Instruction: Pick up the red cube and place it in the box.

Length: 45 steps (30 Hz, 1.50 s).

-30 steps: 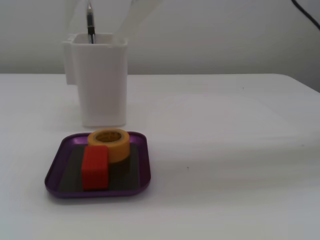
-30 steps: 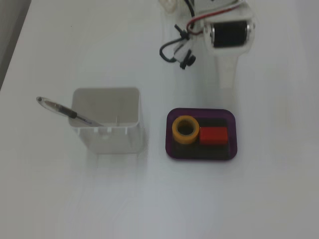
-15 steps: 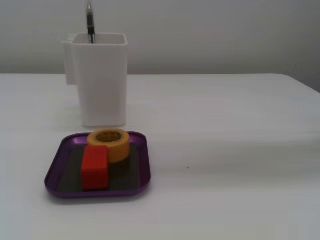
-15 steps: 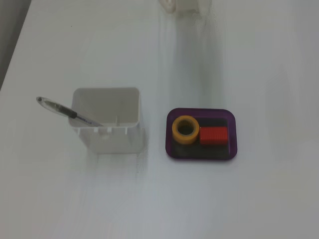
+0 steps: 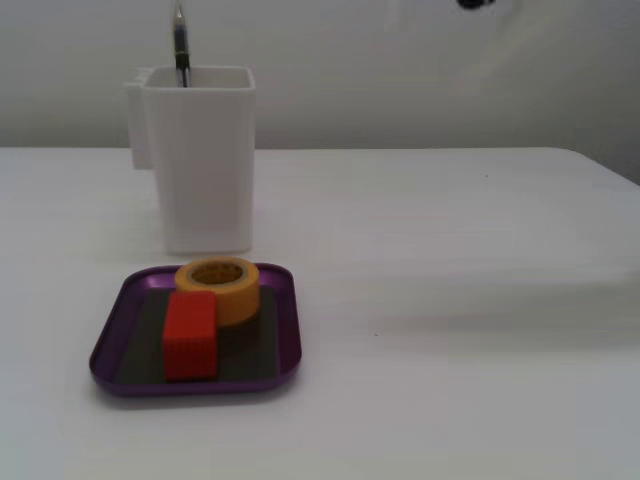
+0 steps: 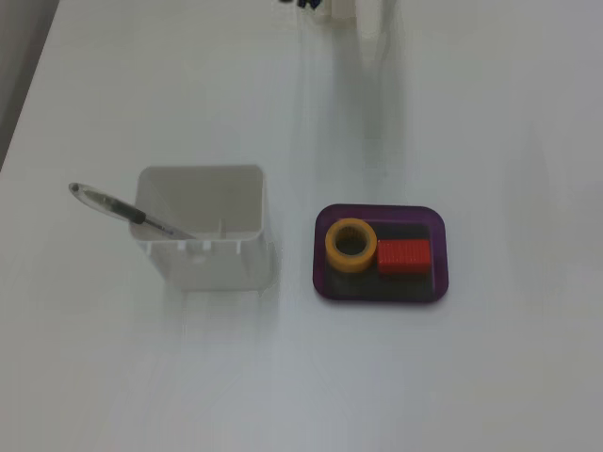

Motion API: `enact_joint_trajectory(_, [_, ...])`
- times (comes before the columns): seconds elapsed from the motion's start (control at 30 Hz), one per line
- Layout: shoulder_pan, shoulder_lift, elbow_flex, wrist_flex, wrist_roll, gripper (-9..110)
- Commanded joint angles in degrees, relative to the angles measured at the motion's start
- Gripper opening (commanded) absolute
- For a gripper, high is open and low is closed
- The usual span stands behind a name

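Both fixed views leave the gripper mostly out of sight: only a blurred dark bit of the arm (image 5: pixel 474 4) shows at the top edge of one, and a dark scrap (image 6: pixel 300 4) and the blurred pale fingertips at the top edge of the other, so whether the fingers are apart or together cannot be told.

The red cube (image 5: pixel 190 334) lies inside the box (image 5: pixel 112 342), on its dark floor, in the half toward the counter's near edge in the low view. From above, the cube (image 6: pixel 403 256) takes the right half of the box (image 6: pixel 438 282). Just beside it, touching or nearly so, sits a yellow tape roll (image 5: pixel 219 286), lying flat, its hole facing up in the top-down view (image 6: pixel 332 254).

Behind the box in the low view stands a tall white pen holder (image 5: pixel 198 160), near but apart from the box rim. A pen (image 5: pixel 181 43) pokes out of its top. From above, the holder (image 6: pixel 203 229) stands to the box's left, and the pen (image 6: pixel 113 205) leans out over its left wall. Only this view shows the holder's hollow inside; the low view alone shows its height. The white counter (image 5: pixel 450 260) around them is bare.
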Motion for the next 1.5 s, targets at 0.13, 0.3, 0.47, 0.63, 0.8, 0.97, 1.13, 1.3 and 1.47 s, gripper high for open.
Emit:
enact_joint_trajectory(0.13, [0.53,20.65,28.56,-11.34,-0.18,15])
enact_joint_trajectory(0.3, [0.44,31.90,38.58,-11.43,0.00,15])
enact_joint_trajectory(0.47, [0.44,43.15,45.70,-10.55,-0.09,15])
enact_joint_trajectory(0.63, [0.44,52.12,53.17,-8.79,-0.18,15])
enact_joint_trajectory(0.8, [0.44,55.81,55.37,-6.15,-0.26,15])
enact_joint_trajectory(0.97, [0.44,55.81,56.43,-4.92,-0.26,9])
enact_joint_trajectory(1.13, [0.44,55.81,56.95,-3.87,-0.26,1])
enact_joint_trajectory(1.3, [0.18,55.81,57.04,-3.96,0.09,0])
enact_joint_trajectory(1.47, [0.18,55.81,57.04,-3.87,-0.09,0])
